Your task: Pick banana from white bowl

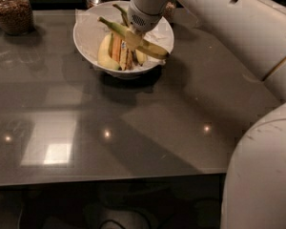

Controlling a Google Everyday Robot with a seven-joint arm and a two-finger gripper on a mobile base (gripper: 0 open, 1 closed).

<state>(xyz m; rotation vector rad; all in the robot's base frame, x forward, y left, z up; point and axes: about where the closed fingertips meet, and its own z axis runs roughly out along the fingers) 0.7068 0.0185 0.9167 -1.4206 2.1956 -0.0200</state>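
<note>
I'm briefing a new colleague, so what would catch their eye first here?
The bulky white robot arm fills the right side, its gripper down at the white bowl near the far edge of the grey table. There it meets the long banana, lying slantwise above shorter fruit pieces.

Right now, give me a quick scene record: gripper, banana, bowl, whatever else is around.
gripper: over the white bowl, down at the banana's middle
banana: slanting across the bowl above the other pieces, stem to the back left, dark tip near the right rim
white bowl: paper-lined, on the far part of the grey table
also in bowl: stubby pale banana, brown-streaked orange pieces
nearby: glass jar with brown contents, far left
banana lifted clear: cannot tell
</note>
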